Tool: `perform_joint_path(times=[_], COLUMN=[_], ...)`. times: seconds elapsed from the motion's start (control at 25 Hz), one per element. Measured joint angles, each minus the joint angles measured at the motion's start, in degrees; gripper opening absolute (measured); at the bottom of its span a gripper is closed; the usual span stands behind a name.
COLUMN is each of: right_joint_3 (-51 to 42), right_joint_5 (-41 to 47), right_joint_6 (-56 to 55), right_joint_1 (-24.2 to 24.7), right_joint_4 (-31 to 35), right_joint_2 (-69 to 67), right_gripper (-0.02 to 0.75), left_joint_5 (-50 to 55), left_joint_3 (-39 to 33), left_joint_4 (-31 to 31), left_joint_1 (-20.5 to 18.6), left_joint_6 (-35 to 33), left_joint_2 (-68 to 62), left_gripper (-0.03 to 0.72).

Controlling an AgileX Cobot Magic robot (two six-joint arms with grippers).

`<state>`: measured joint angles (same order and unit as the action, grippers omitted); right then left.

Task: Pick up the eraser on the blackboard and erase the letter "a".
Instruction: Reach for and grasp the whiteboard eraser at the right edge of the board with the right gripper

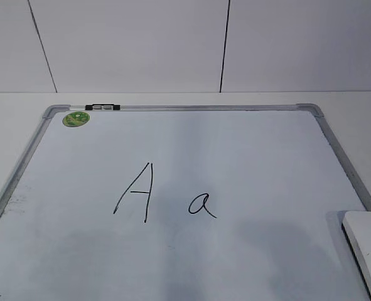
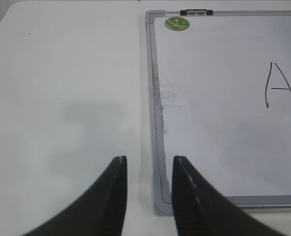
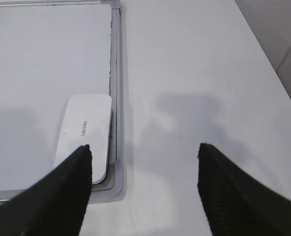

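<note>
White blackboard [image 1: 248, 157] framed in grey, black-inked letter "a" [image 1: 201, 205]; white eraser [image 3: 86, 132] with grey lettering just ahead of black right claw [image 3: 144, 152]; green round sticker [image 2: 177, 22] far beyond black left claw [image 2: 149, 164].

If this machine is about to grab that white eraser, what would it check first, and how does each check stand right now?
1. Eraser in sight and free, lying at the blackboard's right edge: ok.
2. Right gripper open: ok.
3. Right gripper centred over the eraser: not ok; the eraser lies under its left finger.
4. Letter "a" unsmudged, apart from capital "A": ok.
5. Left gripper clear of the writing, at the board's left corner: ok.
6. Felt side of the eraser facing down: cannot tell.
</note>
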<state>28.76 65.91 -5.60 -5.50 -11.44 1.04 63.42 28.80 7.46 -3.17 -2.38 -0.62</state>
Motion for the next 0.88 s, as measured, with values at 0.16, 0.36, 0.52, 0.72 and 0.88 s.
perform_joint_path(times=[0.16, 0.36, 0.52, 0.72, 0.88], right_joint_3=[0.0, 0.0, 0.0, 1.32, 1.45], right_joint_5=[0.0, 0.0, -0.4, -3.78, -4.02], right_joint_6=[0.0, 0.0, 0.0, 0.9, 3.89], right_joint_1=[0.0, 0.0, 0.0, -0.11, -0.11], right_joint_4=[0.0, 0.0, -0.43, 1.21, 4.41], right_joint_2=[0.0, 0.0, 0.0, 0.0, -3.74], right_gripper=[0.54, 0.54, 0.54, 0.54, 0.54], left_joint_5=[0.0, 0.0, 0.0, 0.0, 0.0], left_joint_3=[0.0, 0.0, 0.0, 0.0, 0.0], left_joint_4=[0.0, 0.0, 0.0, 0.0, 0.0], left_joint_1=[0.0, 0.0, 0.0, 0.0, 0.0], left_joint_6=[0.0, 0.0, 0.0, 0.0, 0.0], left_joint_2=[0.0, 0.0, 0.0, 0.0, 0.0], left_gripper=[0.235, 0.235, 0.235, 0.235, 0.235])
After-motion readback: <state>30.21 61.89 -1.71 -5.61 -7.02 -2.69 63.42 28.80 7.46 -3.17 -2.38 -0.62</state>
